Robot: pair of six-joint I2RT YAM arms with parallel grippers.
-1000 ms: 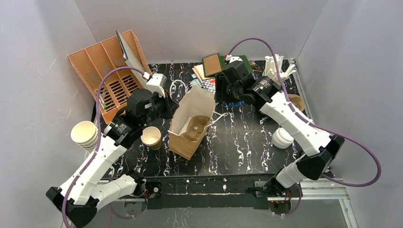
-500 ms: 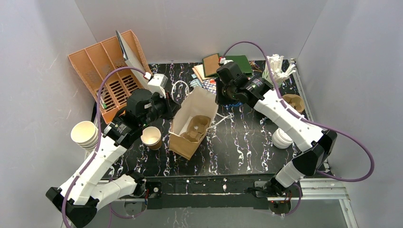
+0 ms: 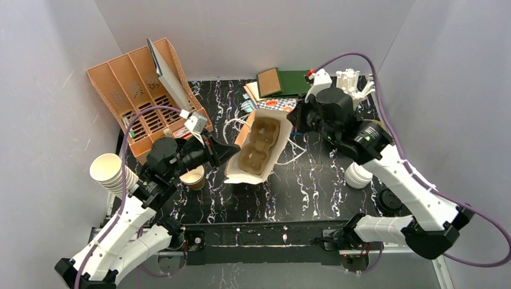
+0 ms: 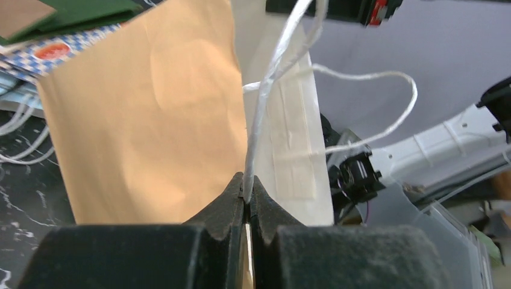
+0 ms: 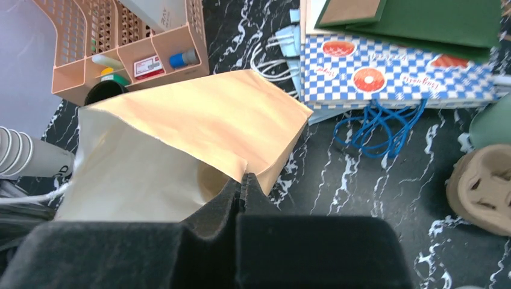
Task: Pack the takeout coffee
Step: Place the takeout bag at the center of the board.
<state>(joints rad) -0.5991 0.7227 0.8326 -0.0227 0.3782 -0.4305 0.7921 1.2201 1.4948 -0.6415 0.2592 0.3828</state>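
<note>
Brown paper bag (image 5: 199, 114) held mouth-open, left hand (image 4: 247, 189) pinched shut on its white cord handle (image 4: 271, 72), right hand (image 5: 242, 180) clamped on its rim; moulded pulp cup carrier (image 3: 256, 147) inside shows empty wells, tan paper cup (image 3: 193, 177) waits lidless on black marbled table (image 3: 313, 186), so packing looks barely begun.

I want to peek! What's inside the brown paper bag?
A cardboard cup tray lies inside the bag, and its holes look empty, with no cups in them. Whatever is under the tray, at the bag's bottom, is covered, so I cannot tell.
</note>
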